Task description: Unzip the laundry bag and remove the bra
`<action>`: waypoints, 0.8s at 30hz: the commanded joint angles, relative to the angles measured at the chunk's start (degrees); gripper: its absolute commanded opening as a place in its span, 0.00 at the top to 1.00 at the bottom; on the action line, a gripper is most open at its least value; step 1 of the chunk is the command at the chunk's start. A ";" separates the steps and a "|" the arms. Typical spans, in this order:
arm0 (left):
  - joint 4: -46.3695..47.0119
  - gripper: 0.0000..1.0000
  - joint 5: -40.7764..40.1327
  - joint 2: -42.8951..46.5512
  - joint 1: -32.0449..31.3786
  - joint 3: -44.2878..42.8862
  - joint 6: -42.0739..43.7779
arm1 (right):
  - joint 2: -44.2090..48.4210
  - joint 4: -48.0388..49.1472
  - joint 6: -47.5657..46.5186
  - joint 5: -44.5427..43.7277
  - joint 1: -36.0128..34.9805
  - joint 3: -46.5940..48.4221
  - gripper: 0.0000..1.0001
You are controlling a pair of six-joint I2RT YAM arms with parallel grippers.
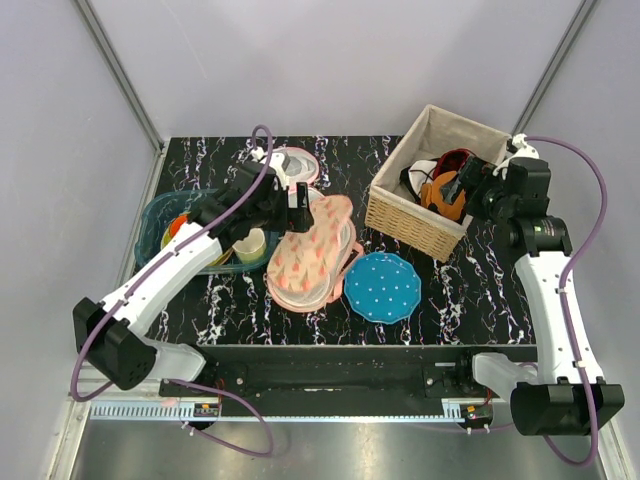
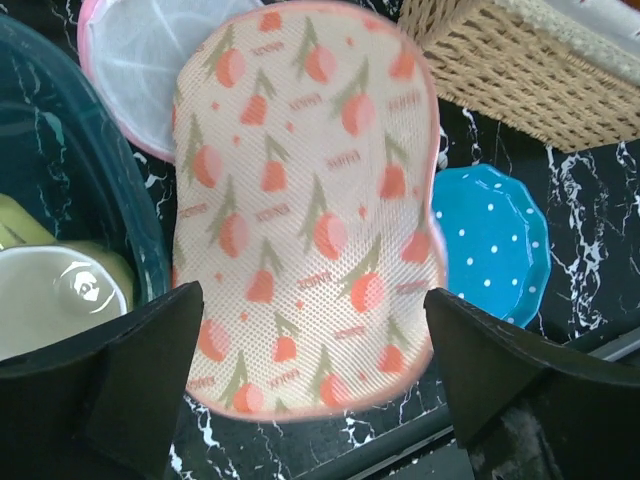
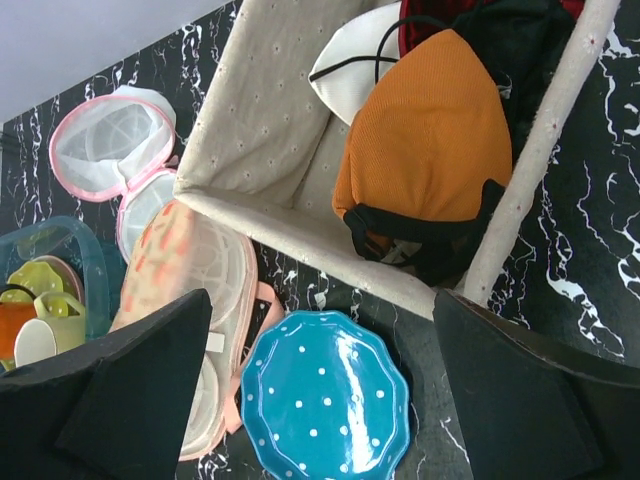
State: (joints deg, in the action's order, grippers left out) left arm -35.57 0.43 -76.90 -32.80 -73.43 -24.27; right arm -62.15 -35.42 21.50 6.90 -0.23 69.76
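The peach laundry bag (image 1: pixel 310 250) with its floral print lies at the middle of the table with its top cover raised. In the left wrist view it (image 2: pixel 305 210) fills the middle of the frame, top face up. In the right wrist view its side (image 3: pixel 185 300) shows white lining and a pink flap. My left gripper (image 1: pixel 300 200) hovers over the bag's far end, open and empty (image 2: pixel 312 330). The orange padded bra (image 3: pixel 425 150) lies in the wicker basket (image 1: pixel 420 228) among black, red and white garments. My right gripper (image 1: pixel 462 188) is above the basket's near rim, open and empty (image 3: pixel 322 310).
A round blue polka-dot plate (image 1: pixel 383 287) lies right of the bag, near the front edge. Round white mesh pink-rimmed bags (image 1: pixel 295 165) lie behind the bag. A teal bin (image 1: pixel 160 215) with cups stands at the left. The table's front edge is close to the bag.
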 commanded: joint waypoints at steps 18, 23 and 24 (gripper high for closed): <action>-8.11 0.01 -8.16 39.53 1.24 20.95 -4.46 | -1.31 -9.76 -2.42 -8.56 -0.21 3.81 0.00; -7.93 0.01 -9.39 42.71 1.24 25.35 -8.68 | -2.27 -8.88 -3.04 -8.92 -0.30 3.10 0.00; -7.85 0.01 -9.65 43.41 1.24 25.70 -8.95 | -2.53 -9.05 -3.04 -8.92 -0.30 3.37 0.00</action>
State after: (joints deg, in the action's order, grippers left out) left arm -44.93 -6.17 -35.99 -31.86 -48.64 -29.87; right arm -63.61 -44.93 19.81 -0.56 -0.27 71.92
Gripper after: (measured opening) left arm 0.984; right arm 0.994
